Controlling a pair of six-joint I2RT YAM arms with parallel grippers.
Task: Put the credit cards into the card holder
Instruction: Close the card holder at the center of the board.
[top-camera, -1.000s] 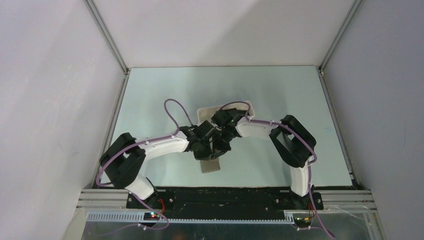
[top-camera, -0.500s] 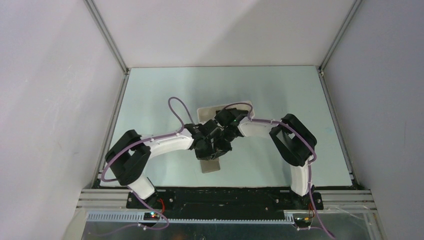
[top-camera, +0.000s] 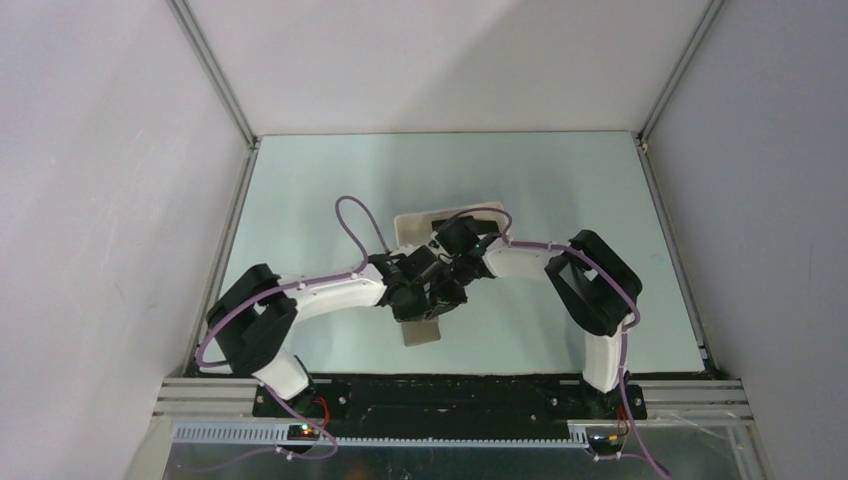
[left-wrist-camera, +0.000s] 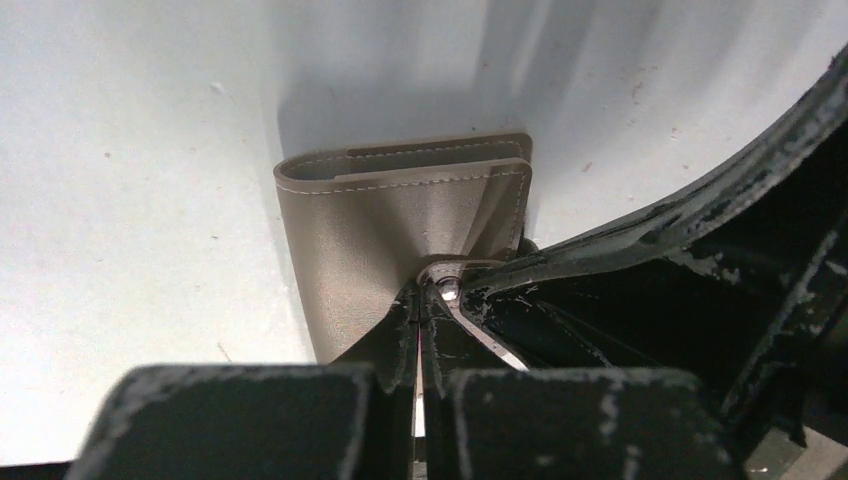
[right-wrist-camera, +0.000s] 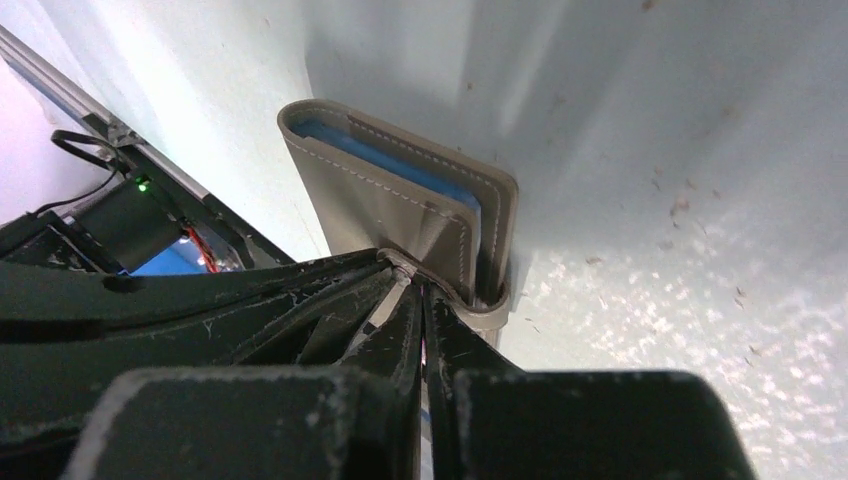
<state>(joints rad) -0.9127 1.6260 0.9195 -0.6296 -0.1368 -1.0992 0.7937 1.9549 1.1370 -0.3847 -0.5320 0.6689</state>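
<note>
At the near edge of the bench (top-camera: 560, 180) the two arms are bolted, the left arm (top-camera: 330, 292) and the right arm (top-camera: 600, 300) both bent inward so that their wrists meet near the middle. Just beyond the bases, the card holder (top-camera: 422, 333) is seen lying on the bench, with its near part showing clear of the wrists and its far part covered by them.

The left hand (left-wrist-camera: 418, 300) is closed tight on the strap of the card holder (left-wrist-camera: 380, 215): the fingertips are pressed together with a pinch of the grey-brown material between them, and a small silvery snap is seen just beside them. From this wrist the holder is seen folded, with its stitched fold turned to the left.

The right hand (right-wrist-camera: 420, 290) is likewise drawn narrow and is clamped on an edge of the card holder (right-wrist-camera: 400, 200). Blue lining is shown between the slightly parted layers. The two hands are set touching or nearly touching each other.

Beyond the wrists a white tray (top-camera: 412, 228) is laid on the bench, partly hidden by the right wrist and its cable.
</note>
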